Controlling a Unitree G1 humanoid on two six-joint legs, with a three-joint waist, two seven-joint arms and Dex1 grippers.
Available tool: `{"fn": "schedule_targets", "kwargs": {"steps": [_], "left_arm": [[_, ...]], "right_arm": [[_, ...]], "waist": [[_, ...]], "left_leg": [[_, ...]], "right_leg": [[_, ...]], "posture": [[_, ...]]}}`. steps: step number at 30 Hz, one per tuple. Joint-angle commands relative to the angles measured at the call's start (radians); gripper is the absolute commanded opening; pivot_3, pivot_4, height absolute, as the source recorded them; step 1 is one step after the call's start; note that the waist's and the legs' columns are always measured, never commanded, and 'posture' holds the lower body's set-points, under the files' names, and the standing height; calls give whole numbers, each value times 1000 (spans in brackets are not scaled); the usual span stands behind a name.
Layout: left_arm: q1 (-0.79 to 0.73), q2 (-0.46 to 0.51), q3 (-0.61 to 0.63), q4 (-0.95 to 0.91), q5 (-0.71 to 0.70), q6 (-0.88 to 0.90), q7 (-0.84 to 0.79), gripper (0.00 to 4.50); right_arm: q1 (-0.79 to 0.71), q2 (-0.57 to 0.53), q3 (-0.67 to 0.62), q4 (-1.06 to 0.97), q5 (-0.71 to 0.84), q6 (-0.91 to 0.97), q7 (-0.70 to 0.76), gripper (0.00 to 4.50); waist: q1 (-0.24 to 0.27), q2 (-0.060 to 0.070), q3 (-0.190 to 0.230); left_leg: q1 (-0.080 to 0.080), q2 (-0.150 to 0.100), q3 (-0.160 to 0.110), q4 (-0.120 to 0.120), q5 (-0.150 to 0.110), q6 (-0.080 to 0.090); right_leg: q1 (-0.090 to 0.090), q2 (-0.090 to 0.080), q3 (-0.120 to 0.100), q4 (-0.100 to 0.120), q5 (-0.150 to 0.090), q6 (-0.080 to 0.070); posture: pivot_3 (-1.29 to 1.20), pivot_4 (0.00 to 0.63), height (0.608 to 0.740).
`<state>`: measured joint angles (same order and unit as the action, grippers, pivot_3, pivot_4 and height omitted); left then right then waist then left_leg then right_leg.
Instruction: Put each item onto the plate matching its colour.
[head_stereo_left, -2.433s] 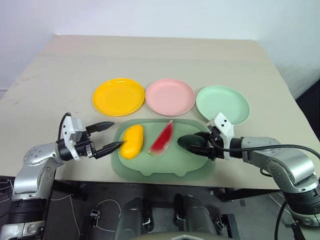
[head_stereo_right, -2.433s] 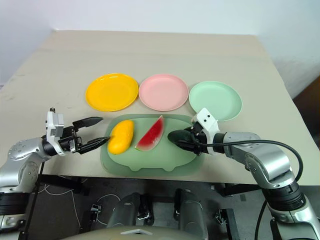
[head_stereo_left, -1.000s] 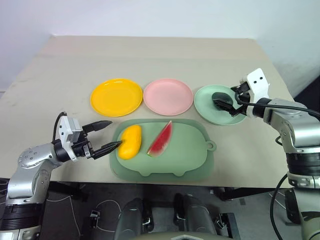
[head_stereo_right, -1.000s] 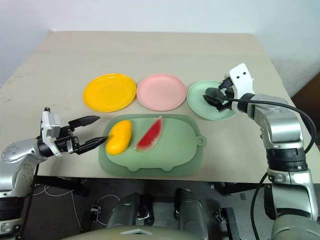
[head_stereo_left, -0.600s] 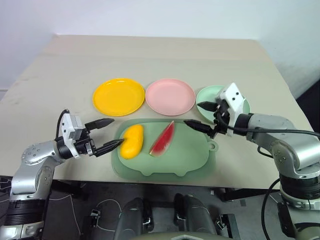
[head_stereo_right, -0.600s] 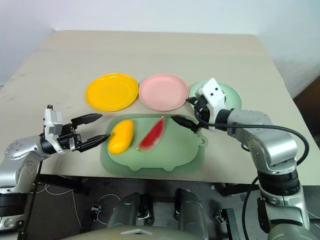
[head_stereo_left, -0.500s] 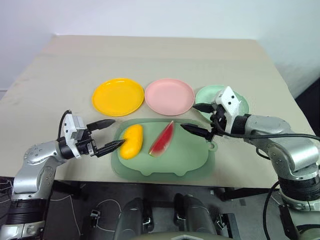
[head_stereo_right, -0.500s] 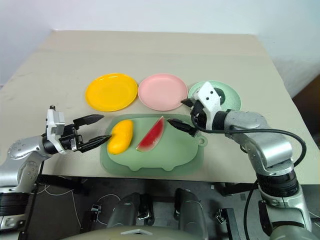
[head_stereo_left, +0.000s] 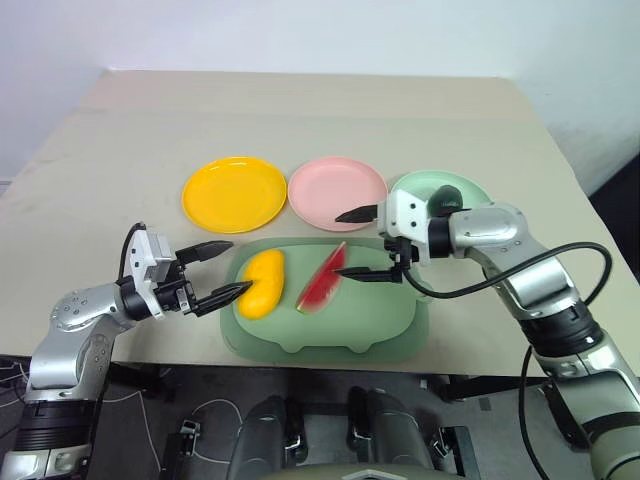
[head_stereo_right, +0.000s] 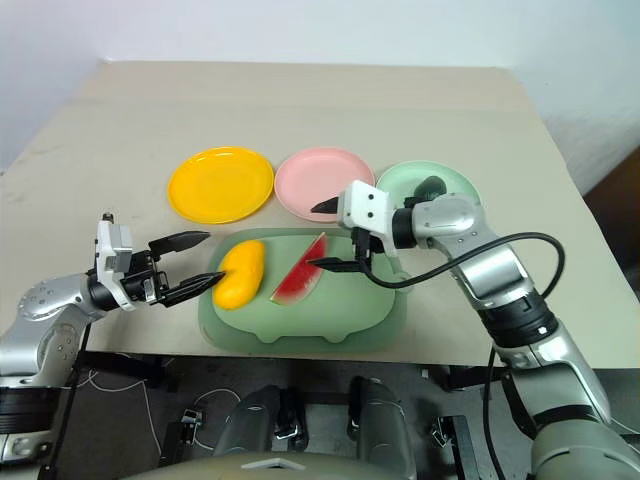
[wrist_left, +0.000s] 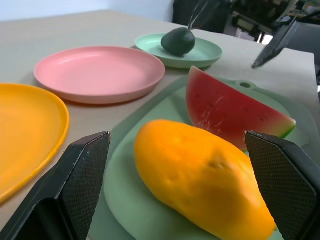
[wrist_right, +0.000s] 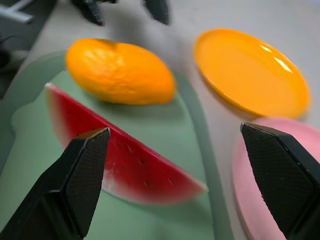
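Yellow mango (head_stereo_left: 262, 283) and melon (head_stereo_left: 324, 278) lie on the mat (head_stereo_left: 330, 330) by the bench's near edge. Left gripper (head_stereo_left: 215, 272) gapes beside the mango; right gripper (head_stereo_left: 355, 243), fingers apart, straddles the melon's far tip. It should drop, pinch across the rind, then carry to the pink plate (head_stereo_left: 337, 193). Avocado (head_stereo_left: 443, 198) sits on the green plate (head_stereo_left: 415, 184).

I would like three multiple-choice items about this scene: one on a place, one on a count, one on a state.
1. Where does the avocado lie?
A. on the light green plate
B. on the green mat
C. on the pink plate

2. How many toy foods lie on the green mat?
A. one
B. two
C. three

3. How is the right gripper?
A. shut on the watermelon wedge
B. shut, empty
C. open, empty

Answers: 1 A, it sits inside that plate's rim. 2 B, the mango and the watermelon wedge. 3 C, its fingers stand apart with nothing between them.
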<state>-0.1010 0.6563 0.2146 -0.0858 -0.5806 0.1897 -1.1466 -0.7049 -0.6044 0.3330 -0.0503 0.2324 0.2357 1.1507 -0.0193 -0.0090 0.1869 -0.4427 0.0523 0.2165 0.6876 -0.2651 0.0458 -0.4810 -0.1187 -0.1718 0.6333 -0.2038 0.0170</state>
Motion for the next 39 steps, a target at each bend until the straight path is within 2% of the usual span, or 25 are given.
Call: {"fn": "schedule_targets", "kwargs": {"steps": [1, 10, 19, 26, 30, 33, 38, 39], "left_arm": [[15, 6, 31, -41, -17, -6, 11, 4500], [69, 8, 62, -84, -24, -6, 36, 4500], [104, 16, 85, -107, -31, -10, 51, 4500], [113, 16, 87, -111, -32, -13, 59, 4500], [115, 16, 84, -108, -32, -16, 58, 4500], [105, 16, 78, -95, -28, -20, 54, 4500], [82, 14, 64, -77, -23, -22, 46, 4500], [77, 13, 61, -73, -21, -22, 45, 4500]], "right_arm": [[-58, 34, 19, 66, -21, -104, 75, 4450], [-168, 107, 97, 334, -109, -333, 255, 4450], [-230, 192, 147, 560, -229, -483, 286, 4450], [-257, 189, 178, 614, -346, -434, 264, 4450], [-252, 177, 155, 548, -308, -352, 313, 4450], [-240, 158, 152, 500, -305, -304, 335, 3864], [-215, 135, 146, 448, -302, -288, 337, 2277], [-211, 132, 145, 436, -301, -281, 336, 2236]], "waist": [[0, 0, 0], [-2, 0, 0], [-2, 0, 0], [-2, 0, 0], [0, 0, 0], [0, 0, 0], [-1, 0, 0], [-1, 0, 0]], "left_leg": [[0, 0, 0, 0, 0, 0], [0, 0, 0, 2, 0, 0], [0, 0, 0, 5, 0, 0], [-1, 0, 0, 9, 0, 0], [-1, 0, -1, 10, 0, 0], [-2, 0, -1, 10, 0, 0], [-4, 0, 0, 10, 0, 0], [-4, 0, 0, 10, 0, 0]], "right_leg": [[0, 0, 0, 0, 0, 0], [0, 0, 0, 1, 0, 0], [0, -1, 0, 5, 0, 0], [-2, -3, 0, 12, -2, -2], [-4, -5, 0, 13, -2, -2], [-8, -5, 0, 14, -2, -2], [-9, -5, 0, 14, -2, -2], [-8, -5, 0, 15, -2, -2]], "posture": [[0, 150, 696], [0, 150, 696], [0, 150, 696], [0, 150, 696], [0, 150, 696], [0, 150, 696], [0, 150, 696], [0, 150, 696]]}}
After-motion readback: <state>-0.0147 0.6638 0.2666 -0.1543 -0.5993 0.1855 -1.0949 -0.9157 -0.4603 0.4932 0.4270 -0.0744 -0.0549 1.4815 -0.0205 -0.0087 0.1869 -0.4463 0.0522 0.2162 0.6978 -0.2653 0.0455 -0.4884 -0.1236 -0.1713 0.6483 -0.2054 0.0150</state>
